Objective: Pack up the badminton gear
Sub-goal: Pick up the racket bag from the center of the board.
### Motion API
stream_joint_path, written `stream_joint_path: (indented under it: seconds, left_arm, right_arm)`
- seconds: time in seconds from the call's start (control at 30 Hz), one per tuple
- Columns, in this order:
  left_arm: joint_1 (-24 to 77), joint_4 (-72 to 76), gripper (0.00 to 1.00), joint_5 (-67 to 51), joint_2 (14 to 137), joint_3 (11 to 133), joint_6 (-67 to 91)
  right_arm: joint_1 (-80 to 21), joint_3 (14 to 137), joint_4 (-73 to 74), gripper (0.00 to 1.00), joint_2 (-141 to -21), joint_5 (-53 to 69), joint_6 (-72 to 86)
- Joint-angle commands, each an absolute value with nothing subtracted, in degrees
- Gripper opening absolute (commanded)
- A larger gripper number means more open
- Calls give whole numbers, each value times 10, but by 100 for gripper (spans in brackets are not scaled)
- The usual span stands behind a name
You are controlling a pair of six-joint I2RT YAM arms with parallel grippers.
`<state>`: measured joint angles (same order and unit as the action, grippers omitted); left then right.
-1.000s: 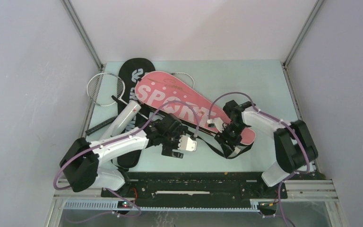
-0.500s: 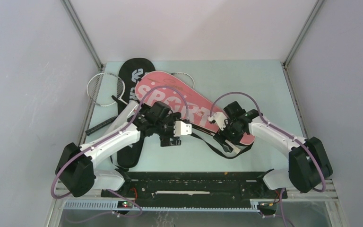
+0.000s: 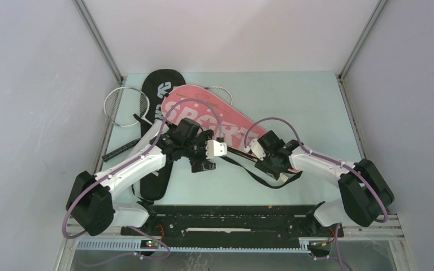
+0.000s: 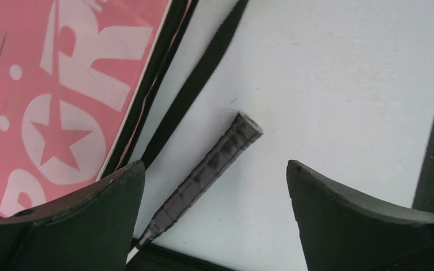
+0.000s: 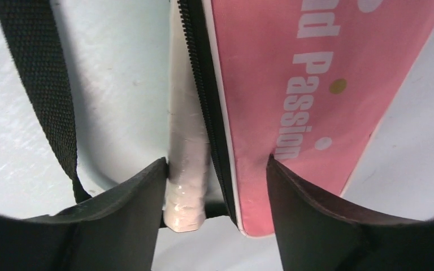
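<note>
Hanging over the worktop (image 4: 344, 84), the left claw (image 4: 215, 165) has its fingers wide apart above a dark handle (image 4: 226, 148), just beside the pink cover (image 4: 62, 101) at the upper left. The right claw (image 5: 215, 164) sits around a white handle (image 5: 187, 169) and the cover's thin end, near the black strap (image 5: 34, 73); I cannot tell if it squeezes them.

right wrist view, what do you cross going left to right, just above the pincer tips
strap → white handle → zipper → pink cover
</note>
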<state>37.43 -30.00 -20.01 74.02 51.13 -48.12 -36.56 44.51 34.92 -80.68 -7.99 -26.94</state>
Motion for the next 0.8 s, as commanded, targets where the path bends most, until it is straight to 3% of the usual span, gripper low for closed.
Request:
stream_joint_path:
  seconds: [0.0, 0.17, 0.3, 0.7, 0.77]
  left_arm:
    - [338, -243, 100, -216, 729, 551, -451]
    - [274, -228, 100, -230, 771, 583, -411]
    - [226, -245, 100, -257, 828, 626, -384]
    - [237, -166, 94, -274, 881, 610, -606]
    - [244, -166, 96, -272, 895, 614, -643]
  right_arm:
    - [-384, 436, 299, 66, -815, -162, -282]
    - [-399, 436, 286, 36, -831, -201, -277]
    - [-408, 436, 274, 0, -827, -219, -272]
    - [-376, 448, 277, 0, -824, -193, -264]
    - [-367, 453, 288, 8, -819, -172, -262]
